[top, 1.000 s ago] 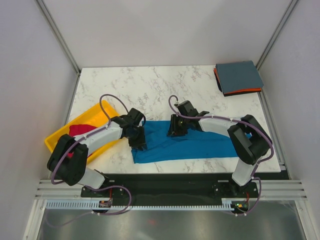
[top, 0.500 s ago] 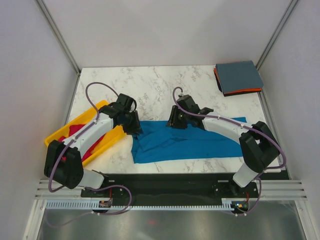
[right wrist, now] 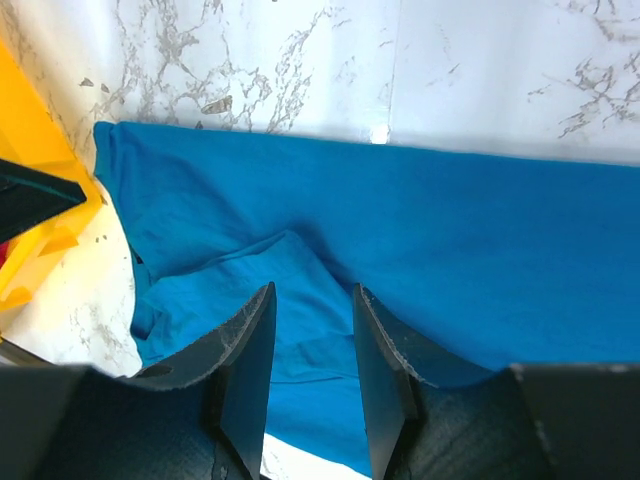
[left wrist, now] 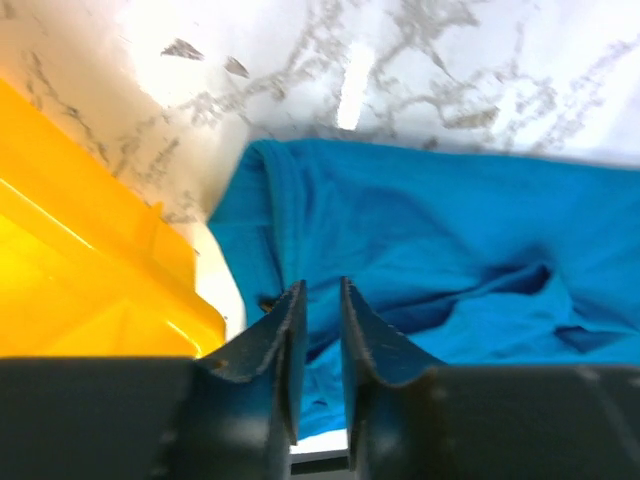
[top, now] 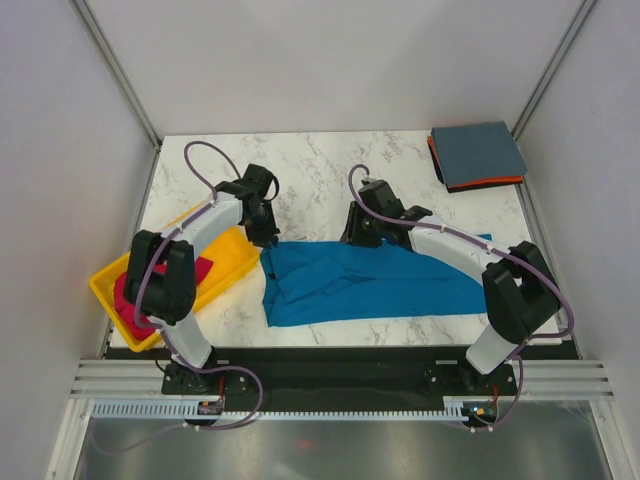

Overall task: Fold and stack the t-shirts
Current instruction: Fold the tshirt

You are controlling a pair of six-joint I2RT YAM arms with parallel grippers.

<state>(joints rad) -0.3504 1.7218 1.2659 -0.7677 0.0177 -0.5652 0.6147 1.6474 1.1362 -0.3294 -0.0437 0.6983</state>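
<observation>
Blue t-shirt (top: 370,285) lies spread but rumpled just beside the yellow tray (top: 235,262), one corner nearly at the tray wall. Left gripper (top: 268,240) hovers over that corner, fingers a narrow slit, nothing in them. Right gripper (top: 353,238), farther from the tray along the same edge, is parted wider, also empty. Danger: a pinch catches only one bunched layer, or clips the tray, and the fold skews.

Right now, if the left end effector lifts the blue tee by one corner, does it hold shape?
Probably floppy: the blue t-shirt lies flat with soft creases, so a lifted corner would likely drape. Looks thin, so likely light. Pushed on the smooth marble table, it would probably bunch, not slide whole.
</observation>
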